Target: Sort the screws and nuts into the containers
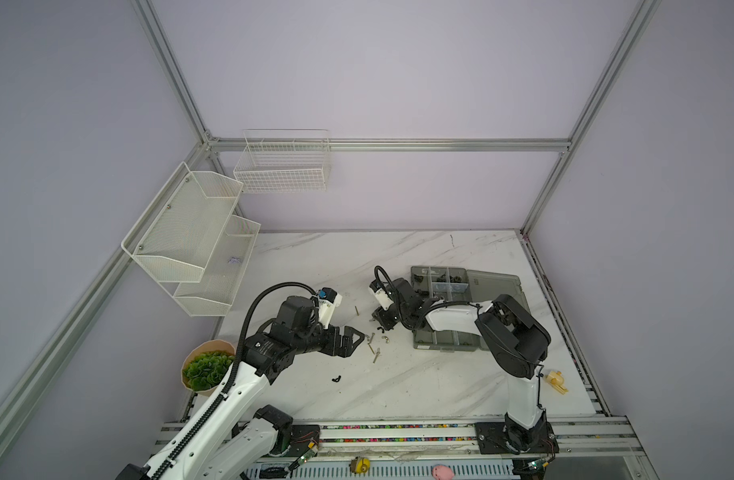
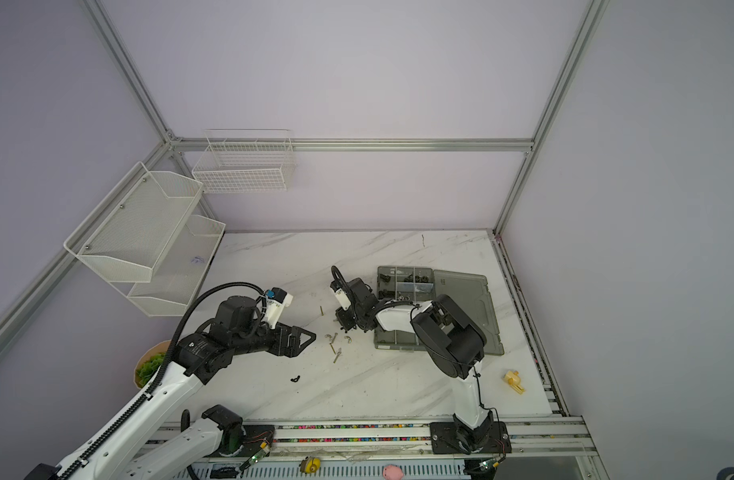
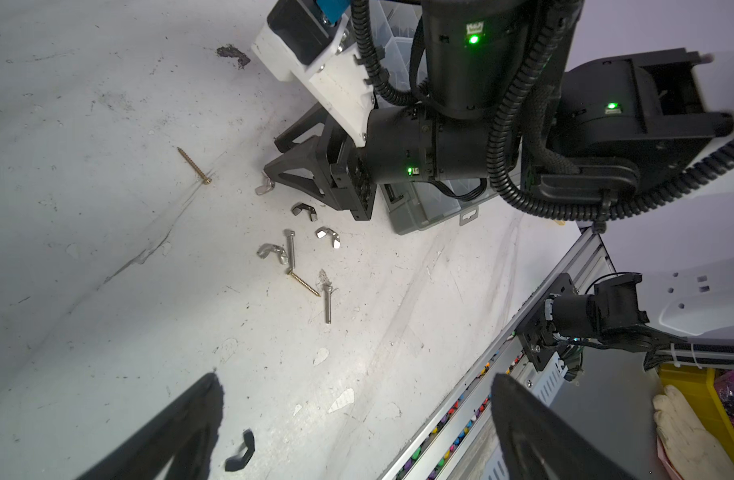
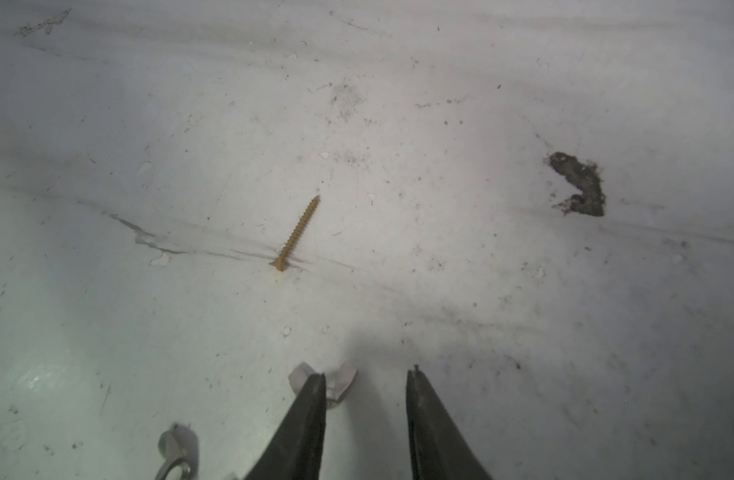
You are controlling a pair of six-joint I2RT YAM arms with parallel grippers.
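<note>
Right gripper [image 4: 367, 374]: low over the table [image 4: 481, 270], fingers parted, nothing clamped. The gap between them shows bare table.

Target, judged: silver wing nut [image 4: 343, 380], flat on the table. It is not centred in the gap. It sits at the tip of one finger [image 4: 311, 399], which covers its middle; one wing pokes out on the outer side and the other just into the gap. I cannot tell whether the finger touches it. The left wrist view agrees, with the nut [image 3: 264, 188] right at the tip of the right gripper [image 3: 274, 176].

Long axis: the wings run roughly along the line joining the two fingertips, so closing would press wing tip to wing tip.

Judgement: the next move turns on a small sideways shift toward the covered finger's side, to bring the nut into the gap. Closing as it stands would likely nudge the nut away.

Nearer arm: the right, clearly. Left gripper [image 3: 353, 415] has its fingers wide apart and empty, well off from this nut. A black wing nut [image 3: 240, 451] lies between them.

The box [image 1: 444, 345] is open, close by on the right, under the right arm.
</note>
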